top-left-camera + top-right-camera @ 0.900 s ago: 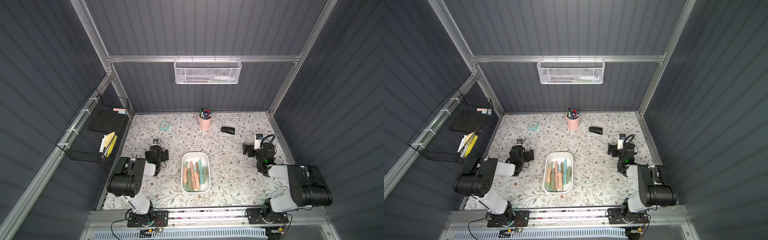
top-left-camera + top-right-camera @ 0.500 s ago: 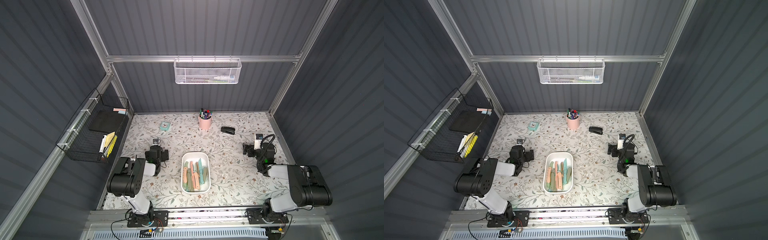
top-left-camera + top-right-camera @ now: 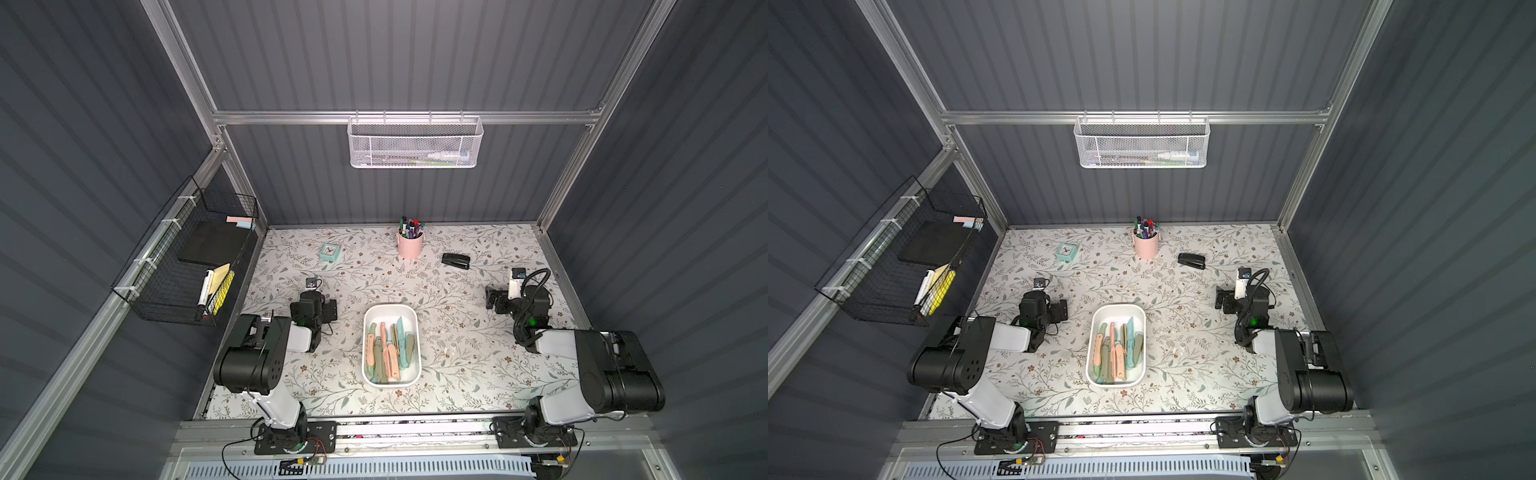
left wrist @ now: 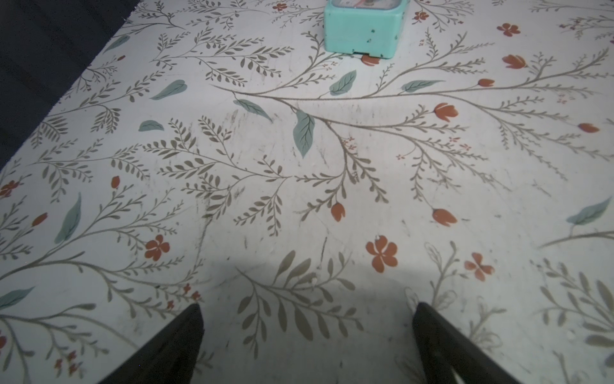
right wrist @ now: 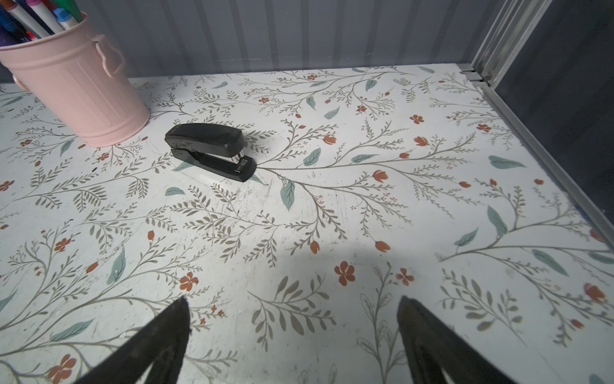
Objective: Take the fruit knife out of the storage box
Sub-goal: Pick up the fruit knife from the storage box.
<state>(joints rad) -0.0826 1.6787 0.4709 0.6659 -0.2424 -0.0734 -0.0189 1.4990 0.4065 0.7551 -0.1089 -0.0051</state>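
Note:
The storage box (image 3: 390,308) (image 3: 1119,307) is a shallow white tub near the front middle of the floral table in both top views. Several pastel fruit knives (image 3: 391,358) (image 3: 1116,356), pink, green and teal, lie side by side in it. My left gripper (image 3: 312,297) (image 4: 307,319) rests low over the table to the left of the box, open, with only bare table between its dark fingers (image 4: 179,339). On the right of the box my right gripper (image 3: 510,291) (image 5: 292,312) is also open and empty. Neither wrist view shows the box.
A teal clock (image 3: 330,252) (image 4: 363,26) stands ahead of the left gripper. A pink cup of markers (image 3: 410,245) (image 5: 76,89) and a black stapler (image 3: 456,261) (image 5: 212,149) sit at the back. A black wire basket (image 3: 187,266) hangs on the left wall, a white mesh basket (image 3: 415,143) on the back rail.

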